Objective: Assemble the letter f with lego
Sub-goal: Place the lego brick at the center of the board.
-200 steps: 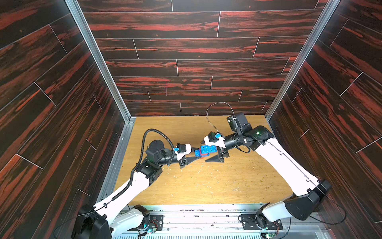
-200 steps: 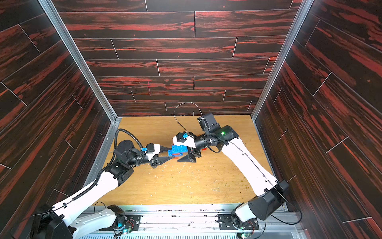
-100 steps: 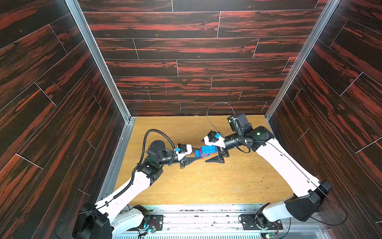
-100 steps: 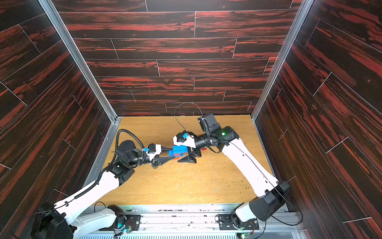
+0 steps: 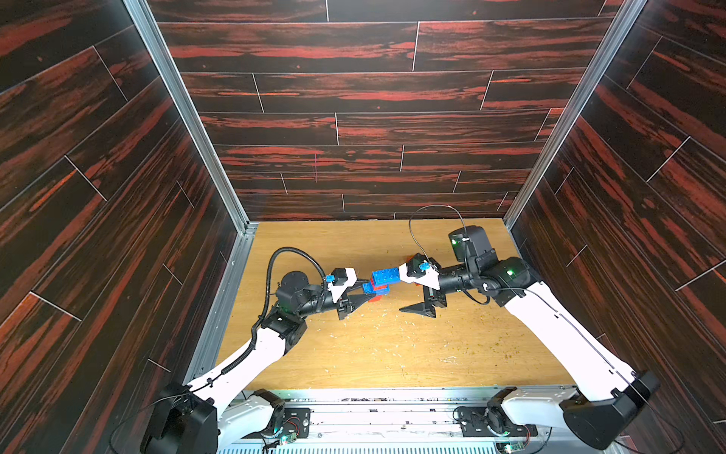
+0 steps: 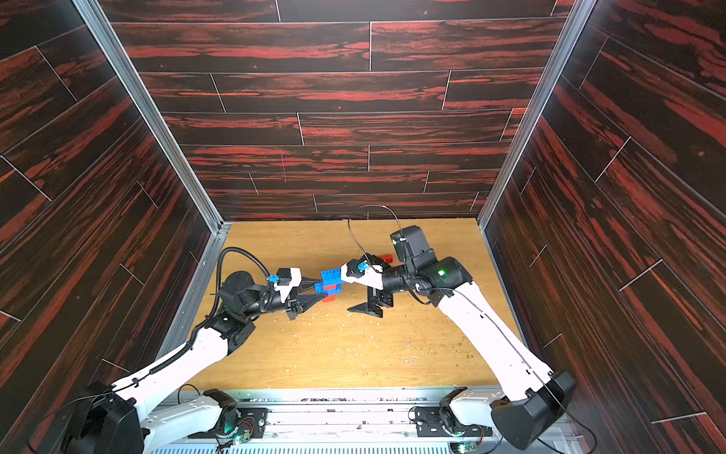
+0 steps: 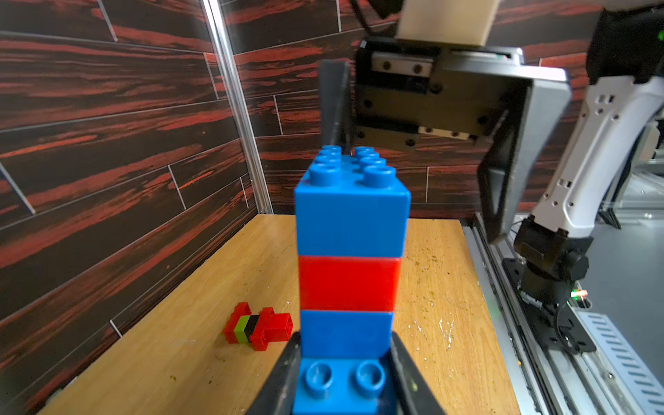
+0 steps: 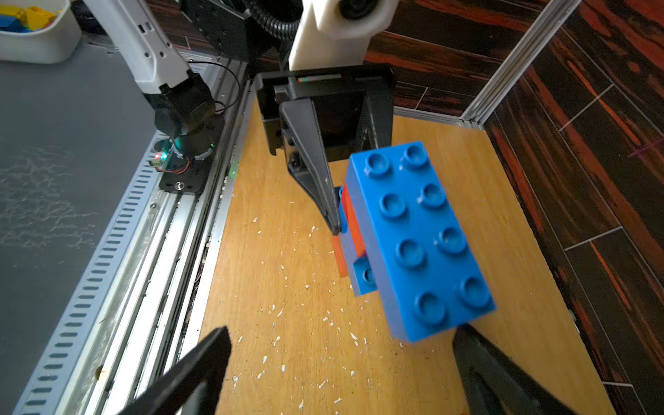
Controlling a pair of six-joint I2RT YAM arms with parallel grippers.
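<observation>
On the wooden surface there is open room all round. Held above its middle, the blue-red-blue lego stack is pinched at its blue base by the left gripper. Its long axis points at the right gripper, whose jaws are spread wide around the studded top brick. A small red, green and black lego cluster lies well apart.

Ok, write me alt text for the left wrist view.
A stack of blue, red and blue lego bricks dominates the view, its near end clamped in the left gripper. Beyond it the right gripper hangs open, and a small red, green and black brick cluster lies on the wooden table.
</observation>
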